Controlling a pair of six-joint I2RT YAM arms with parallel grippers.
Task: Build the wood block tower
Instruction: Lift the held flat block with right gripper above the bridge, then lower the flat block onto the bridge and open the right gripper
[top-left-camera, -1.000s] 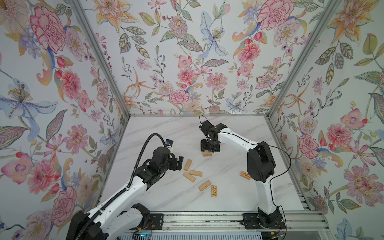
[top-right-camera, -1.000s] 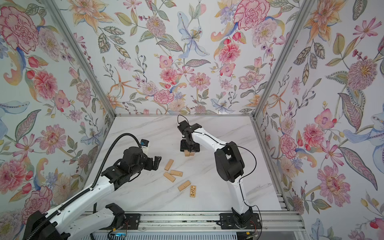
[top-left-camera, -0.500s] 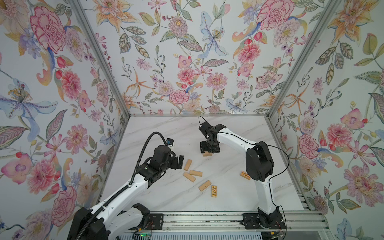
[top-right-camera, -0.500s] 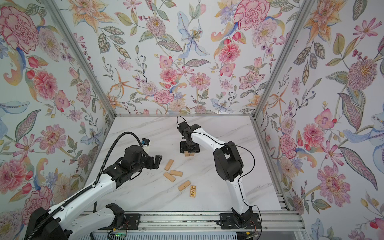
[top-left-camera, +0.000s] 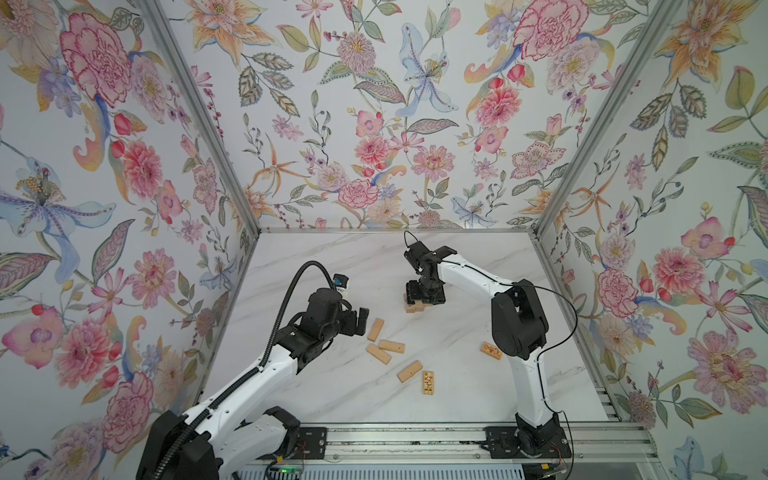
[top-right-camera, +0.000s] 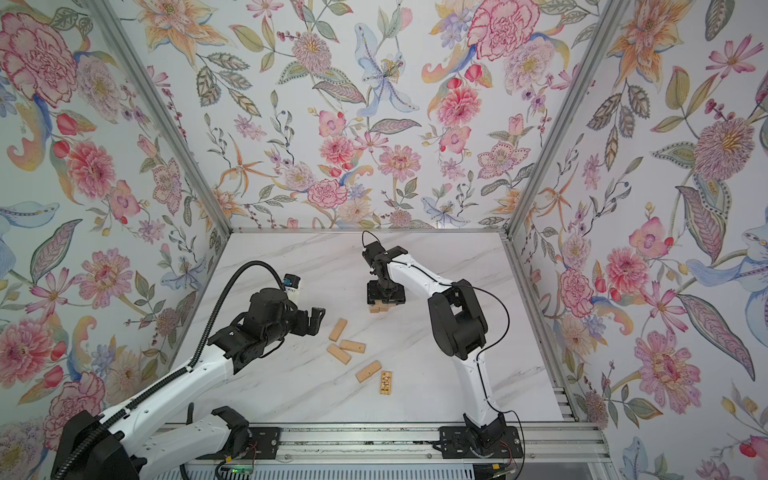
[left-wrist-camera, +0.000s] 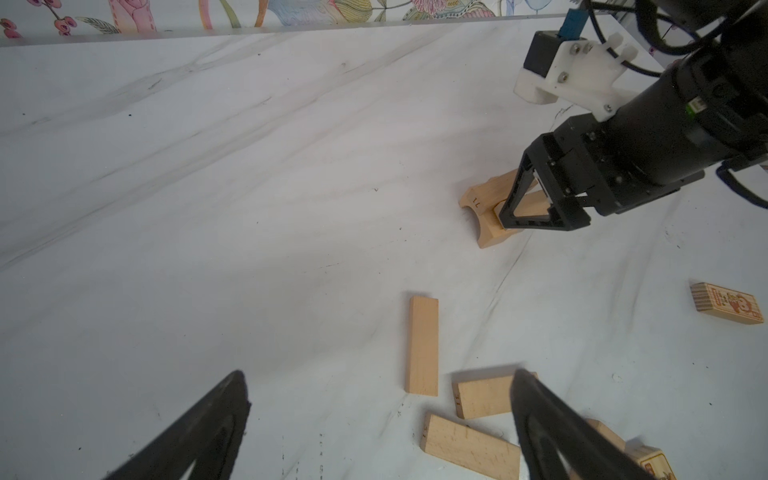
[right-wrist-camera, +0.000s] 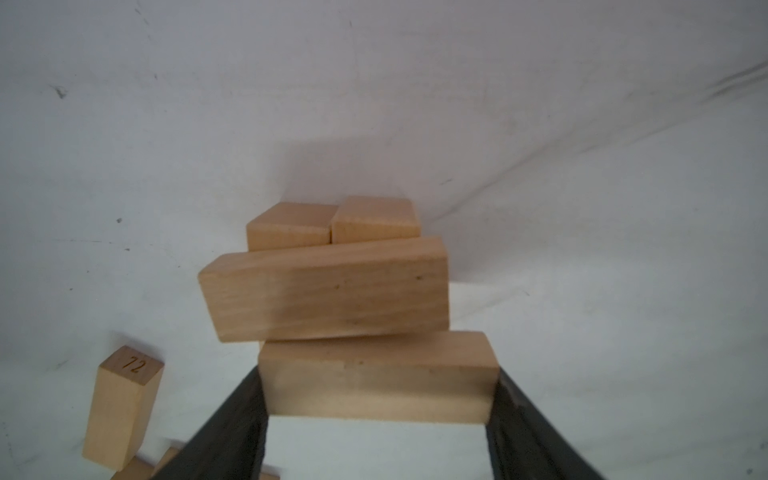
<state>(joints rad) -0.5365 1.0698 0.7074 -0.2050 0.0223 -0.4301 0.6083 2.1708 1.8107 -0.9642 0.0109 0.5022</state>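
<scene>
So the tower (top-left-camera: 414, 308) is a tiny stub toward the back middle of the counter (top-left-camera: 357, 257), and it's mostly hidden under the right hand (top-left-camera: 424, 296) in both top views. The right wrist view shows it much better. There are two bricks side by side at the bottom with a crosswise brick (right-wrist-camera: 332, 291) sitting on them, a bit skewed. The right hand has a tan block (right-wrist-camera: 378, 374) pinched by its short ends between both fingers (right-wrist-camera: 245, 419). That block is parallel to the crosswise brick and right up against it, on the side nearer the wrist camera. I honestly can't tell if it's resting on the bottom pair or hanging just above them. The left hand (top-left-camera: 359, 322) is spread wide with nothing in it, hovering over the counter just left of the loose wood blocks (top-left-camera: 391, 346). Four plain ones lie flat in a little scatter in front of the tower, well apart from it. One patterned block (top-left-camera: 428, 382) sits right by the nearest plain one. A second patterned block (top-left-camera: 491, 350) lies off to the right, next to the right arm's elbow. From the left wrist view you can see the left fingers (left-wrist-camera: 232, 399) splayed out on either side, with a couple of loose blocks close by.
</scene>
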